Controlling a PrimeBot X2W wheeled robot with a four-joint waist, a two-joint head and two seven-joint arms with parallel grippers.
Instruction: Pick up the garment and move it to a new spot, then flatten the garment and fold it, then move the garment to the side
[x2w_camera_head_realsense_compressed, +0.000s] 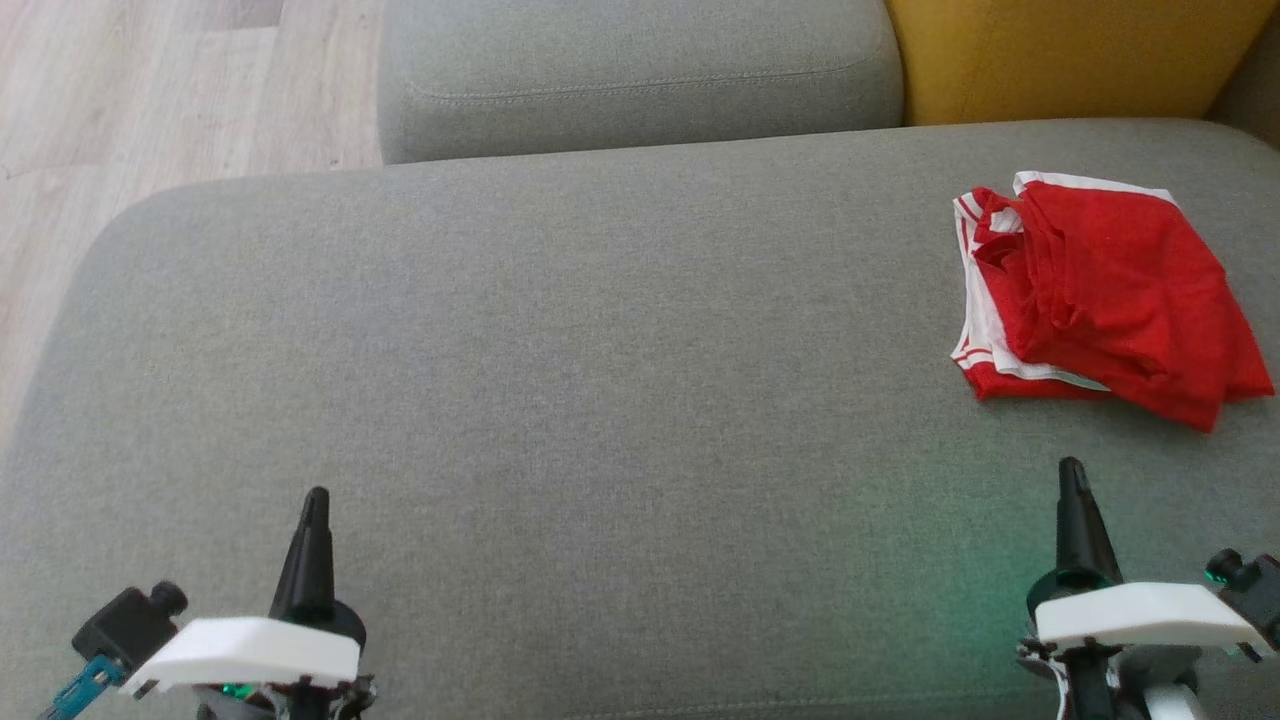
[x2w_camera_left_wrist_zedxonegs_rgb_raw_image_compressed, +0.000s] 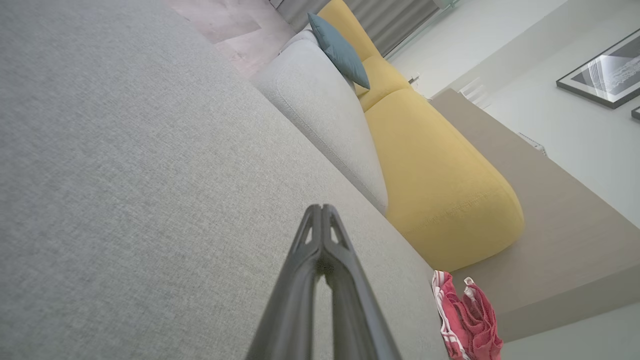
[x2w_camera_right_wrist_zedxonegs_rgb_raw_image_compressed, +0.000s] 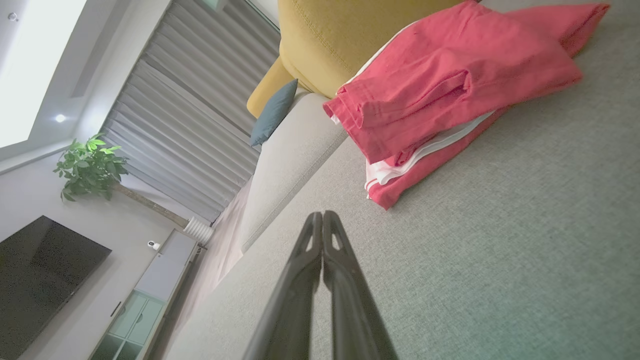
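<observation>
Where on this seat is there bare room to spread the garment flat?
Bare: the grey seat from the left hand across to the red garment, up to the grey back cushion. Crowded: the far right, where the garment lies by the yellow cushion, beyond the right hand.

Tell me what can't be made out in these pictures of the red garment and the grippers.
Head view: the garment hides its lower layers under its own top folds.
Left wrist view: the bottom edge cuts off the garment's lower end.
Head view: the bottom edge cuts off the arms behind the left gripper and right gripper.
Left wrist view: the right edge cuts off the framed picture.
</observation>
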